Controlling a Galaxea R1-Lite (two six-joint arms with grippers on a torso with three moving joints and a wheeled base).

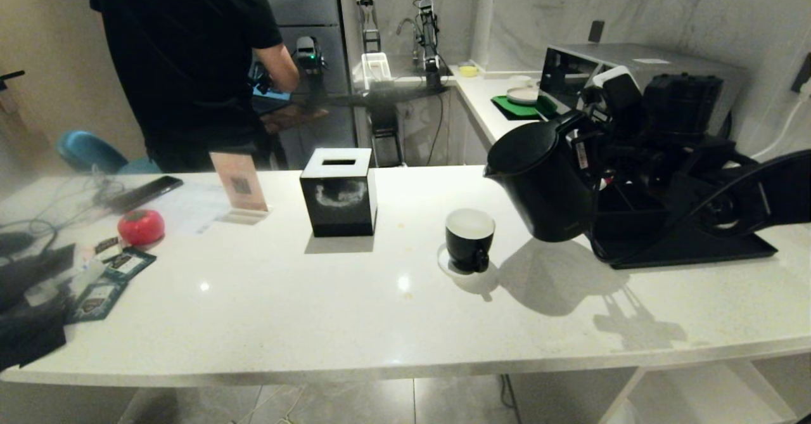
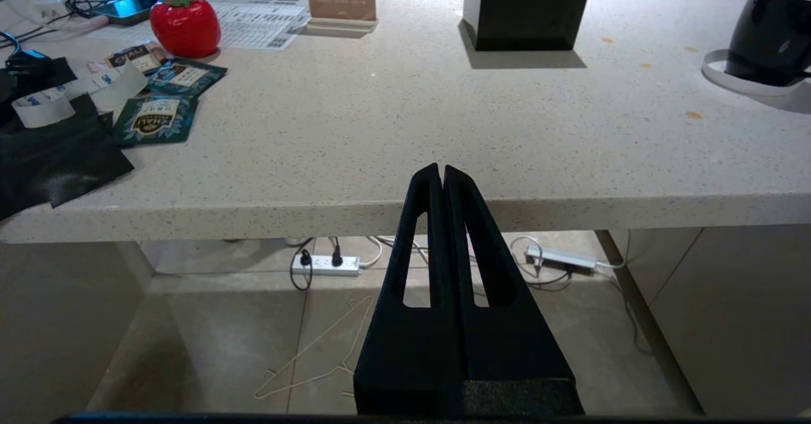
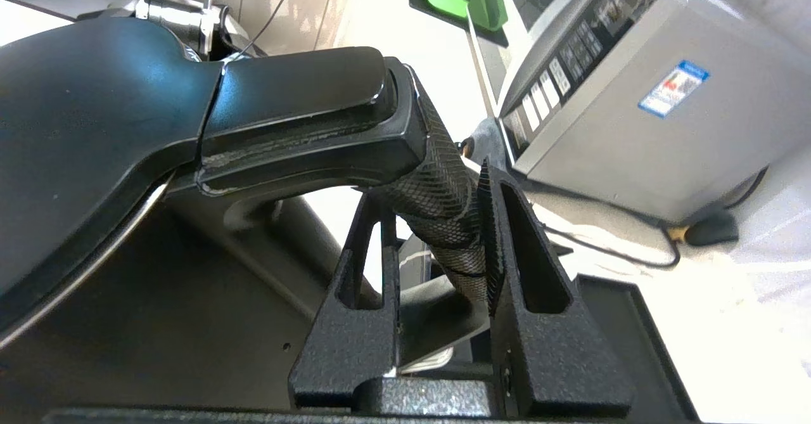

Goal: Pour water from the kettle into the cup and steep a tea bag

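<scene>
The right end effector [image 3: 437, 234] is clamped on the textured handle of the kettle [image 1: 545, 180], which hangs tilted just right of the cup [image 1: 469, 239] on the white surface [image 1: 317, 310], spout not yet over the rim. Pouring well likely means bringing the spout above the cup's white inside first, then tipping slowly. The left end effector [image 2: 441, 177], fully closed and empty, waits below the surface's edge.

A kitchen-like test space: a long speckled white counter [image 1: 266, 322] under marble-look walls carries a kettle [image 1: 545, 183], a cup [image 1: 469, 239], tea sachets [image 2: 155, 120] and a steel countertop appliance [image 1: 640, 63], while a person [image 1: 184, 63] stands behind among robot arm rigs [image 1: 427, 37] by a faucet.
</scene>
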